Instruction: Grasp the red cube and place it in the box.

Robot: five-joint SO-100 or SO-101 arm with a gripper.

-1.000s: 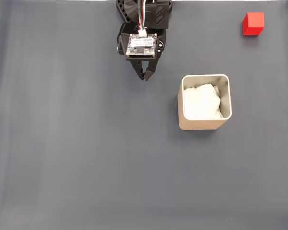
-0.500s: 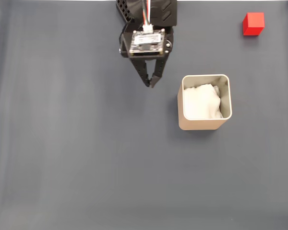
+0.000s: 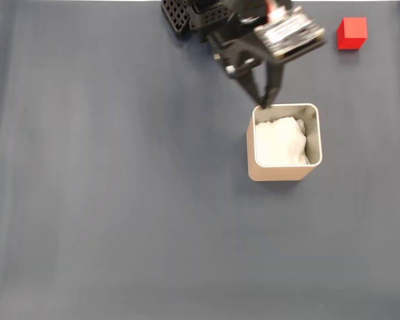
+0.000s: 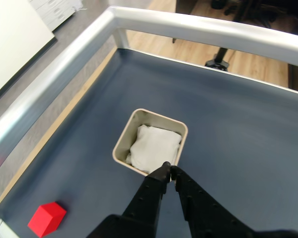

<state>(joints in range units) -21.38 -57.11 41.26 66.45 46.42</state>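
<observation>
One red cube (image 3: 352,33) sits on my screen near the top right corner of the fixed view, well apart from my gripper (image 3: 265,103) and off to its right. It rests flat on the dark mat (image 3: 120,200), with nothing touching it. In the wrist view I see the same cube (image 4: 47,218) low on the left, behind and to the left of the fingertips, close to the metal rail (image 4: 59,74) that borders the mat.

The box (image 3: 284,172) stands just below the gripper tips in the fixed view, upright, with white padding (image 3: 279,141) filling most of its inside. My fingertips overlap the top left corner of its rim there; I cannot tell whether they touch it. In the wrist view the box (image 4: 122,144) lies straight ahead of the gripper (image 4: 168,170), the tips lying over its near rim, the padding (image 4: 154,145) bunched inside.

My gripper is closed and empty: both black fingers (image 4: 149,191) run together to a point with their tips meeting. In the fixed view the arm (image 3: 220,20) reaches in from the top edge, tilted to the right, with a circuit board (image 3: 290,30) on its wrist
</observation>
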